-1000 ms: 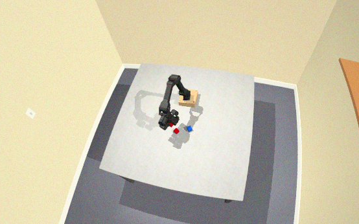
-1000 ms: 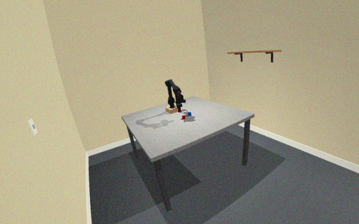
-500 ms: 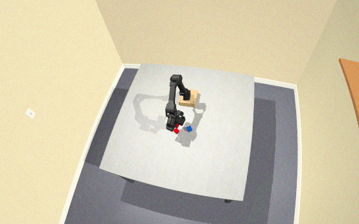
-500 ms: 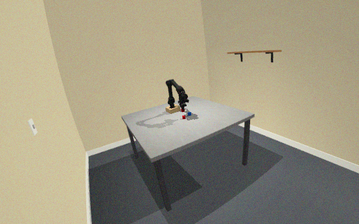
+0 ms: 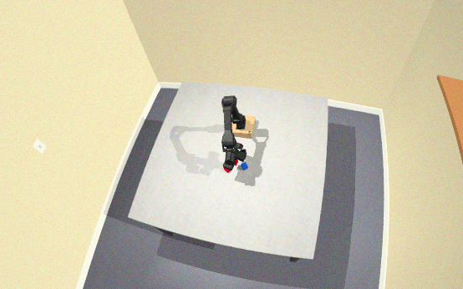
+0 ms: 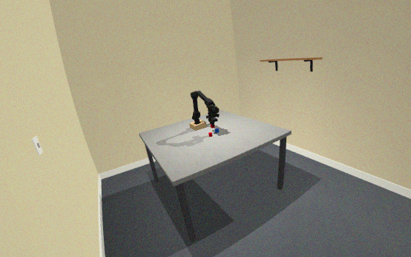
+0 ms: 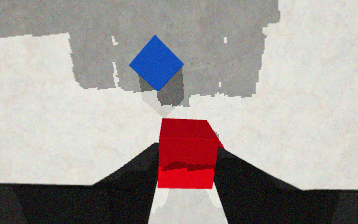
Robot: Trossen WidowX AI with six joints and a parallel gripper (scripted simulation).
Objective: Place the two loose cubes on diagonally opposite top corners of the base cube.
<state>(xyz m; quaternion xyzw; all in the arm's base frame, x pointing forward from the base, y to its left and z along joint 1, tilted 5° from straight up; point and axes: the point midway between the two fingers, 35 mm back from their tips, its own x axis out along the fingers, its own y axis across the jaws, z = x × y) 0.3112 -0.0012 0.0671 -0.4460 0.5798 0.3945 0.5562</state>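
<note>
The blue cube (image 5: pixel 244 165) (image 6: pixel 216 131) (image 7: pixel 156 63) stands on the table, turned about 45 degrees to the gripper in the wrist view. My gripper (image 5: pixel 236 161) (image 6: pixel 212 125) (image 7: pixel 185 150) is shut on a red cube (image 5: pixel 236 163) (image 6: pixel 212 126) (image 7: pixel 187 155), holding it above the table, just short of the blue cube and to its side. The other red cube (image 5: pixel 227 170) (image 6: pixel 210 134) stands on the table near the blue cube, partly hidden by the arm in the top view. In the wrist view the held cube hides nearly all of it. Nothing rests on the blue cube.
The arm rises from a wooden base block (image 5: pixel 246 134) (image 6: pixel 198 126) behind the cubes on the grey table (image 5: pixel 284 200) (image 6: pixel 185 167). The arm's shadow falls around the blue cube. A wall shelf (image 5: pixel 461 138) (image 6: pixel 293 59) is well away from the table.
</note>
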